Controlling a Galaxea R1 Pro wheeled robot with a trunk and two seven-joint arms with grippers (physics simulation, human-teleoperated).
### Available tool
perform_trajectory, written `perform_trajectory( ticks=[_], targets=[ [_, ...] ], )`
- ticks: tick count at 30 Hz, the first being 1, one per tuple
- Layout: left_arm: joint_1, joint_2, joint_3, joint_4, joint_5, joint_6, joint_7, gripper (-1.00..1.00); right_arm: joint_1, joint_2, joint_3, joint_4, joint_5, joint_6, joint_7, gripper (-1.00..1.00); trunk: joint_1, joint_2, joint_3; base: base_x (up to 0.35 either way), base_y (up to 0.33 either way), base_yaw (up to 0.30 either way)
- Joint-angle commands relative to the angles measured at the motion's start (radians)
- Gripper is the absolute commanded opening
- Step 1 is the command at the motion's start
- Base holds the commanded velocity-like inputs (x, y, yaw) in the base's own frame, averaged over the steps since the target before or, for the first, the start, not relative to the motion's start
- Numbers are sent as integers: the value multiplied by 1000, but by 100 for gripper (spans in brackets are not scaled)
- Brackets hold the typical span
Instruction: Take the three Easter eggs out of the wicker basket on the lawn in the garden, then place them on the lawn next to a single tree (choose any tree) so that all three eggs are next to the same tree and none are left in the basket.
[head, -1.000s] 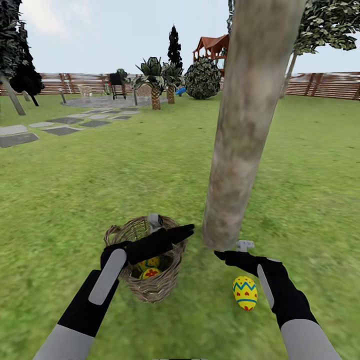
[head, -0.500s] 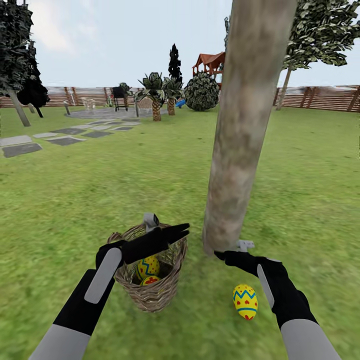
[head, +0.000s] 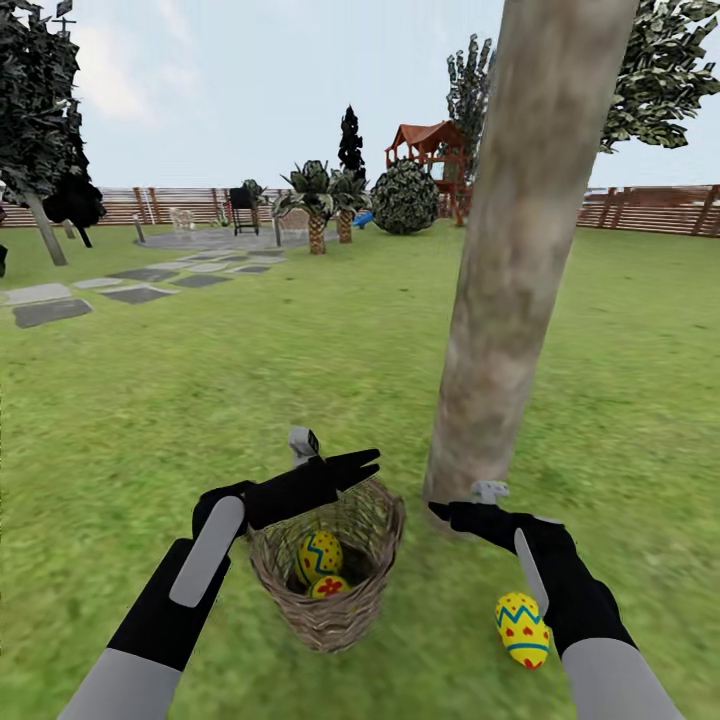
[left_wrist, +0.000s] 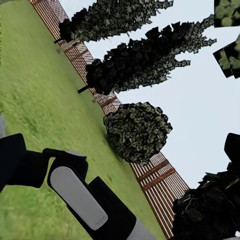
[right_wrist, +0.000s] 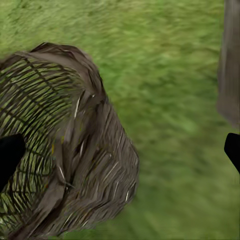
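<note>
Eggs: two sit in the basket (head: 328, 575), one (head: 523, 629) lies on grass near the trunk (head: 520, 270). Left gripper (head: 345, 468) hovers over the rim; nothing seen held, opening can't be told. Basket could be tipped if clipped.

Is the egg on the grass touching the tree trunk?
Apart. In the head view, a strip of lawn separates the egg from the base of the tree trunk.

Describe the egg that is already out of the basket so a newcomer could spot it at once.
Start at the thick pale tree trunk. On the lawn near its base, beside the right arm, lies the egg. Unlike the two eggs in the wicker basket, it rests on bare grass.
</note>
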Motion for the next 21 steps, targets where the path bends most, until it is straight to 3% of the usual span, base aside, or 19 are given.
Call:
perform_trajectory(
  ticks=[1,7,13,21],
  targets=[
    [0,0,1,0,1,4,-2,100,-1,1,-3,-1,3,6,6,100,-4,7,2,155,273,0],
    [0,1,2,2,1,4,-2,100,-1,1,-3,-1,3,6,6,100,-27,49,21,243,207,0],
    [-1,2,2,2,1,4,-2,100,-1,1,-3,-1,4,6,5,100,-50,91,40,298,41,0],
    [0,3,2,0,2,2,-4,100,-1,3,9,2,29,7,-1,100,-81,147,65,38,2,0]
  ],
)
